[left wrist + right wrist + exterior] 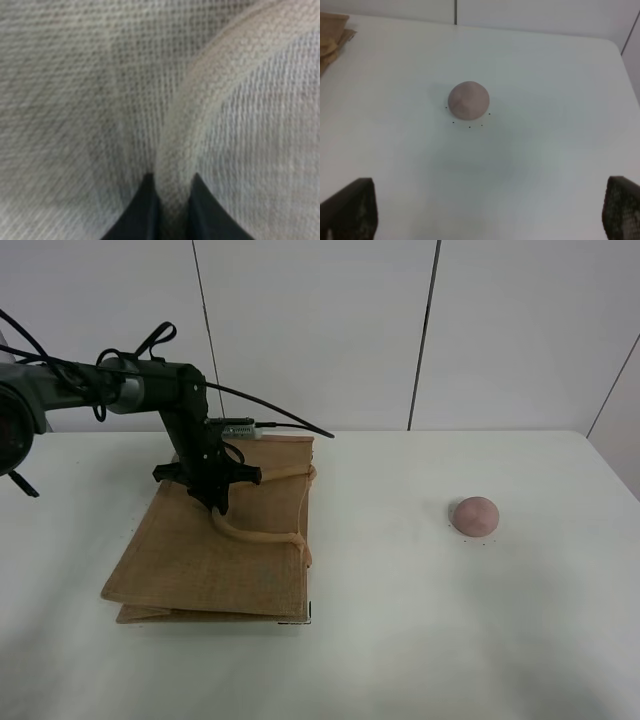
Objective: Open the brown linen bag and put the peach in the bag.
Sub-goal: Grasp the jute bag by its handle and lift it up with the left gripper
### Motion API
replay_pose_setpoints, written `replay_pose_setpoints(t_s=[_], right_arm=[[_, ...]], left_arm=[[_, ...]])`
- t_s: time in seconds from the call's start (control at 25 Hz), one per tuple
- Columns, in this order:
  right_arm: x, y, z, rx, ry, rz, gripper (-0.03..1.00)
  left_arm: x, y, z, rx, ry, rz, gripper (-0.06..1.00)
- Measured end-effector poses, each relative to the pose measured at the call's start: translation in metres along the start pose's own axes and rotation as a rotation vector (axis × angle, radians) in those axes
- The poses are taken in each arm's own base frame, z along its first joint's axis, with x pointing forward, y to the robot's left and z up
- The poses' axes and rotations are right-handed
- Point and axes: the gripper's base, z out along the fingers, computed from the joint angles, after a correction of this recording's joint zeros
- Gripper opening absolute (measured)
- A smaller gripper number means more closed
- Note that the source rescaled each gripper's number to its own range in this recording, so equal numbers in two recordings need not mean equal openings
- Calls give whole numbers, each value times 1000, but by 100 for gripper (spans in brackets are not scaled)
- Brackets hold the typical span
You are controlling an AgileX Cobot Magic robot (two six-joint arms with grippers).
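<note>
The brown linen bag (210, 550) lies flat on the left of the white table. Its lighter looped handle (255, 535) rests on top of it. My left gripper (215, 502) points down onto the bag's upper part. In the left wrist view its two dark fingertips (145, 210) pinch the handle strap (200, 100) against the woven cloth (75, 100). The peach (475, 515) sits alone on the table to the right. In the right wrist view the peach (468, 101) lies ahead of my right gripper (490, 210), which is open wide and empty. The right arm is out of the exterior high view.
The white table (400, 640) stretches between the bag and the peach. A corner of the bag (330, 35) shows in the right wrist view. Black cables (270, 405) trail from the left arm behind the bag. A panelled wall stands behind the table.
</note>
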Motion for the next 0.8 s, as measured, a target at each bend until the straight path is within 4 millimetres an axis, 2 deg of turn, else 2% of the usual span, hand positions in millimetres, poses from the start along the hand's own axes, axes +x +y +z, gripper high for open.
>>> replay_pose_setpoints(t_s=[0.08,0.24,0.32,0.48,0.64,0.8], right_arm=[[0,0,0,0,0,0,100],[0,0,0,0,0,0,100],[0,0,0,0,0,0,100],[0,0,0,0,0,0,100],[0,0,0,-1,0,0,100],[0,0,0,-1,0,0,100]], left_arm=[[-4,-2,-28,3,-40,5,1],[-7,-5,-104,30,-173,12,1],[-3,-6,-143,43,-239,17,1],[11,-6,-204,66,-358,29,0],[29,-5,-247,89,-439,32,0],[44,-3,-271,95,-478,35,0]])
